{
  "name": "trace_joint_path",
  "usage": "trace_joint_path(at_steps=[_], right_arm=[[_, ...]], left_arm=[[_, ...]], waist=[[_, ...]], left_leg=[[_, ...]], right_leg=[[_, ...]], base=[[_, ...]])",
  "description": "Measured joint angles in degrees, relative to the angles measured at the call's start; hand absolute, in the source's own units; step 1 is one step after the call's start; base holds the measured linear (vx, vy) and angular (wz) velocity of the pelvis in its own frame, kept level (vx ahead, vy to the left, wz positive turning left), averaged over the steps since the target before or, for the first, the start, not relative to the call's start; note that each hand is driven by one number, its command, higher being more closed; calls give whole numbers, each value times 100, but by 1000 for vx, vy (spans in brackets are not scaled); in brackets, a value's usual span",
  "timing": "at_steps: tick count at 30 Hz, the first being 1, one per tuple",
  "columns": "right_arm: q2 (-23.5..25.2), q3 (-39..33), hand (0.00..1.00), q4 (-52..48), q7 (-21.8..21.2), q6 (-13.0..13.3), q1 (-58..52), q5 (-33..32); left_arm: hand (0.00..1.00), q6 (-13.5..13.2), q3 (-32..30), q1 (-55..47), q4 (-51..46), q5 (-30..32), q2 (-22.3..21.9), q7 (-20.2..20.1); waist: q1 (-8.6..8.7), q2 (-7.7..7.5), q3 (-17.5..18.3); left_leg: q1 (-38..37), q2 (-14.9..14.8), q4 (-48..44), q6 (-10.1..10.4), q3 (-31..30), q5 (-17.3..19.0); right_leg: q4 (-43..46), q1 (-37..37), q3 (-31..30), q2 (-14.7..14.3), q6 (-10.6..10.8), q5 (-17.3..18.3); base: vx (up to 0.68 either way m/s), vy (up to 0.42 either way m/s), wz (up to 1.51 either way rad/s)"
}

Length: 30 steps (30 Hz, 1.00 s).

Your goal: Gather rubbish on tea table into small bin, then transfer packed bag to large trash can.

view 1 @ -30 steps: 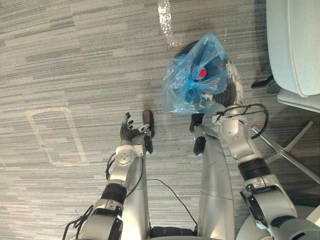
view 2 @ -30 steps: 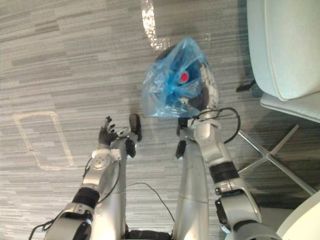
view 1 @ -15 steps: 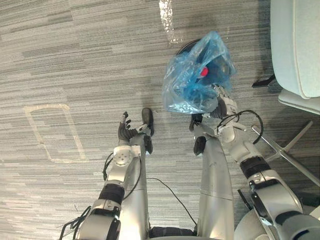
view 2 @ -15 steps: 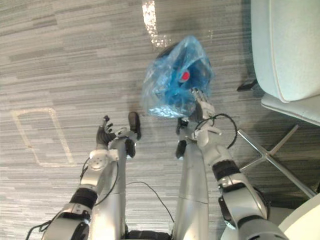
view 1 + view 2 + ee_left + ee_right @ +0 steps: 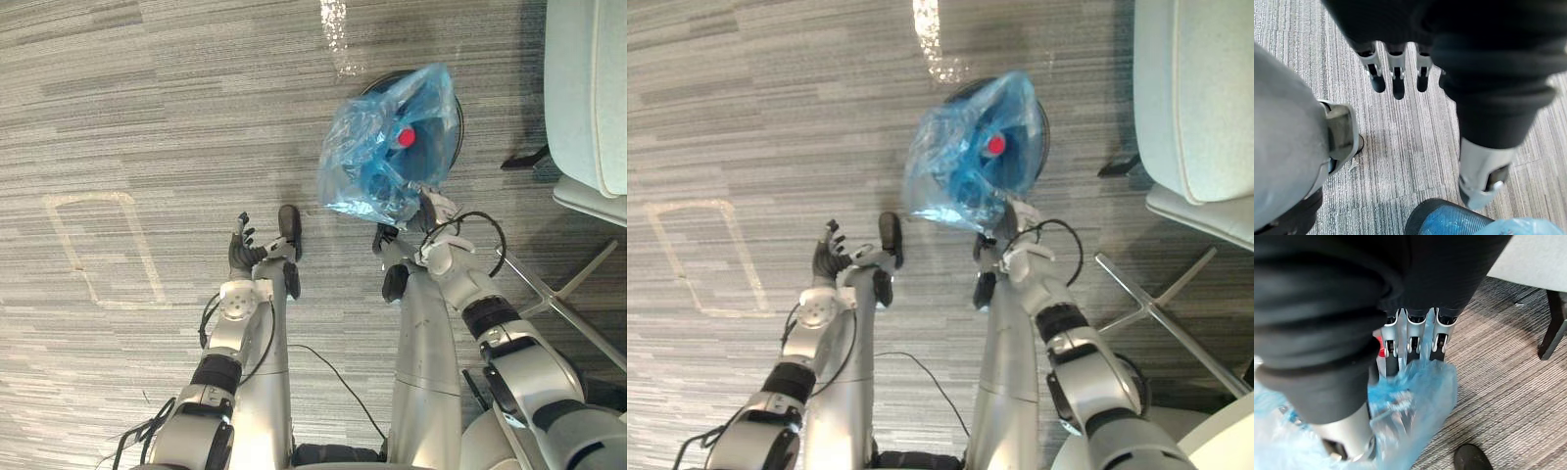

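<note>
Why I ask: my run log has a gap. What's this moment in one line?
phase: bag transfer | right hand: open against blue bag | bag: over dark round can | left hand: open, idle

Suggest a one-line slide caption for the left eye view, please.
The open right hand touches the packed blue bag in the dark round trash can; open left hand idles over grey carpet.

silver-grey arms (image 5: 236,302), dark ribbed wrist covers (image 5: 1498,73)

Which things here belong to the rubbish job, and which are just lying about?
Job:
blue bag, touched by the right hand
dark trash can beneath the bag

Lying about:
pale armchair
floor tape outline
left hand, idle and open
</note>
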<state>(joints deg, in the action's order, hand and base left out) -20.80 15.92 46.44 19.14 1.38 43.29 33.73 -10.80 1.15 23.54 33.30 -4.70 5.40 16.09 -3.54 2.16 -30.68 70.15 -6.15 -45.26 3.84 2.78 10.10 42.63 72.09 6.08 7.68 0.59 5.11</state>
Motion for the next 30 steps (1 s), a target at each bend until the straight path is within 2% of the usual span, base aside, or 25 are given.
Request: trace_joint_path(at_steps=[10, 17, 25, 30], right_arm=[[55, -227, 100, -119, 30, -29, -2, -284], [78, -399, 100, -803, 138, -33, -131, -474], [384, -456, 100, -1642, 186, -32, -609, -514], [710, -442, 100, -2240, 173, -16, -1279, -738]], left_arm=[[0, 17, -126, 6, -31, -2, -188, -4], [0, 98, -205, 5, -33, -3, -199, -4], [0, 234, -186, -30, -84, 5, -223, -6], [0, 284, -119, -306, -231, 69, -228, -43]], waist=[[-8, 1, 0], [-13, 1, 1], [-33, 0, 14], [-35, -12, 24]], left_leg=[[-19, -13, 21, 59, -14, -54], [-51, -45, 6, 65, -46, -83], [-611, -58, 246, 23, -83, -106], [-1361, -102, 638, 9, 20, -131]], right_leg=[[-4, -5, 9, -16, -49, -34], [-67, -72, 26, -58, -44, -39], [-366, -700, 134, -75, -31, -100], [-751, -1485, 208, -83, -18, -133]], base=[[-1, -3, 1], [-3, 0, -1], [-6, -8, 0], [36, -1, 1]])
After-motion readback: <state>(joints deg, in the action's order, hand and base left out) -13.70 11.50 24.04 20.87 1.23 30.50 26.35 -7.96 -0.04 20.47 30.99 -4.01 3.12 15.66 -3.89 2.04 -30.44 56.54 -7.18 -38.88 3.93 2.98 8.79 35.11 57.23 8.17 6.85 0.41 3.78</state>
